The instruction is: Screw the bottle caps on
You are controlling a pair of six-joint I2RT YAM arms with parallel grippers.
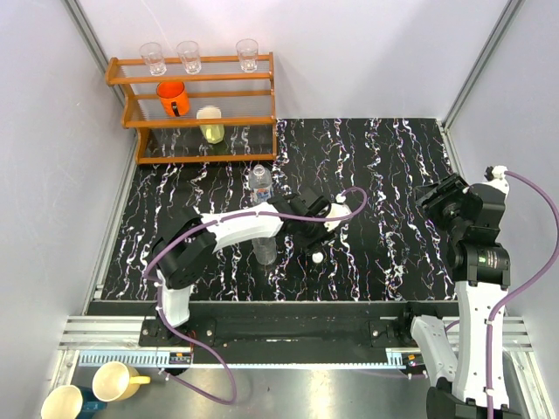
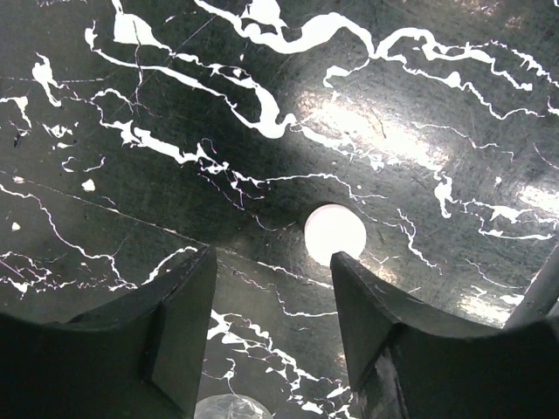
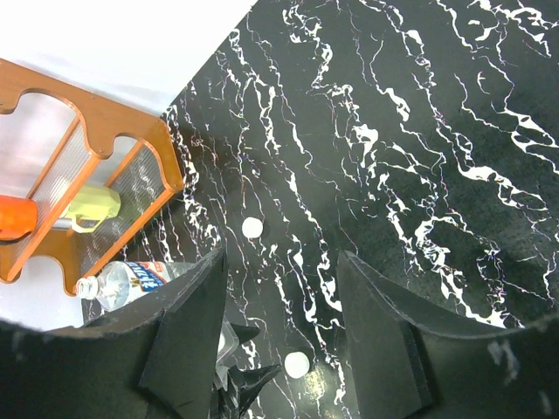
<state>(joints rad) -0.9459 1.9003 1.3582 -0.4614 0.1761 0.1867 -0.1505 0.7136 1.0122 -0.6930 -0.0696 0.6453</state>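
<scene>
cap (image 1: 317, 256) right of bottles (image 1: 260, 183), rack (image 1: 196, 122) behind

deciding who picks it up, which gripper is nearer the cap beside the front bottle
Left. The left gripper hangs just above the cap, one finger almost at it. The right gripper is far off to the right, well clear of it.

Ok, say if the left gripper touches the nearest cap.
Cannot tell: in left wrist view one fingertip of the left gripper overlaps the cap, hiding any gap.
</scene>
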